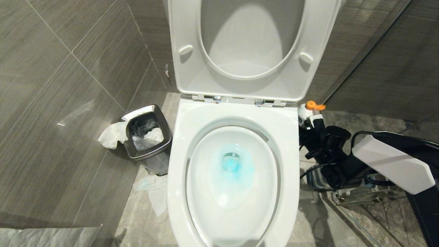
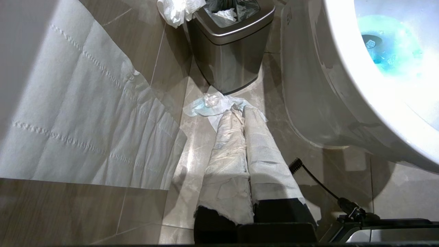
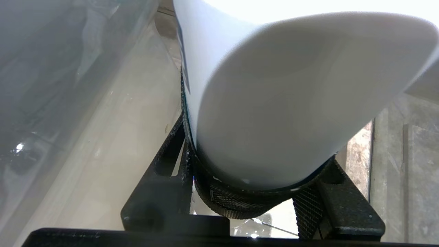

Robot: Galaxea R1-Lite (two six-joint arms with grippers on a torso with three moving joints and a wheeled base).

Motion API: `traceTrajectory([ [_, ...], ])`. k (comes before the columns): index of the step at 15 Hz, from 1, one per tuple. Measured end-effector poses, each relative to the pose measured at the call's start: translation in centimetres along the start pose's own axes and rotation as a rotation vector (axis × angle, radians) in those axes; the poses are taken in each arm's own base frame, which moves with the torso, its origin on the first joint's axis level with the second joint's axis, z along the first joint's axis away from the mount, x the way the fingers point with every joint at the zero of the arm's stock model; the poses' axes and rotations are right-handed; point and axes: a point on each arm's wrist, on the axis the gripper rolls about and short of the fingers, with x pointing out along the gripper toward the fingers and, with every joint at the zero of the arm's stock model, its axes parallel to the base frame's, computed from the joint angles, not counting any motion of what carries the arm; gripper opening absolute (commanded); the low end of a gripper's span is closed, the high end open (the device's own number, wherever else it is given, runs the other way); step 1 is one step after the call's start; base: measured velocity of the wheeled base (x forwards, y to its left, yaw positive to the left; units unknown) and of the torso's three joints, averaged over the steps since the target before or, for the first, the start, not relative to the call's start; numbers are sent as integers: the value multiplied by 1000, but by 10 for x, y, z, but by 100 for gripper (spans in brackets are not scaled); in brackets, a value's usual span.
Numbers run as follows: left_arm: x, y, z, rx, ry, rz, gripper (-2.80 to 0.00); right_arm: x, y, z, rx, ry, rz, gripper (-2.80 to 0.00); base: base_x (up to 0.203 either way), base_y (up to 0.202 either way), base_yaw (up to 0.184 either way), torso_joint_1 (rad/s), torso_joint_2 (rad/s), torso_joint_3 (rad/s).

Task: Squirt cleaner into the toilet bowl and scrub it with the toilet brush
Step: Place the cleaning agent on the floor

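The toilet bowl (image 1: pixel 178 164) stands with its seat and lid (image 1: pixel 250 51) raised, and blue cleaner (image 1: pixel 233 166) colours the water at the drain. The bowl's rim (image 2: pixel 346 75) also shows in the left wrist view. To the right of the bowl's rear corner, low by the floor, my right gripper (image 1: pixel 313 125) is shut on a white cleaner bottle with an orange cap (image 1: pixel 313 105). In the right wrist view the bottle's white body (image 3: pixel 291 103) fills the gap of that gripper (image 3: pixel 257 154). My left gripper (image 2: pixel 241 111), its fingers wrapped in paper, hangs shut left of the bowl. The toilet brush is out of view.
A square steel waste bin (image 1: pixel 147 133) stuffed with tissue stands left of the bowl, with crumpled tissue (image 1: pixel 154 192) on the floor before it. A striped holder (image 1: pixel 315 180) sits under my right arm. A glass partition (image 1: pixel 360 219) runs along the right. A paper sheet (image 2: pixel 85 113) hangs on the left wall.
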Motion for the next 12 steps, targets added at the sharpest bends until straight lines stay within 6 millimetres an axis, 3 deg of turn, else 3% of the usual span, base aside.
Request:
traceTrajectory([
  [4,0,0,0,0,-1,0,-280,7,0,-2,1,-20,-3,-280,0,0,0,1,1,-16],
  [12,0,0,0,-3,0,1,-280,11,0,-5,-1,-24,-5,-280,0,0,0,3,2,-131],
])
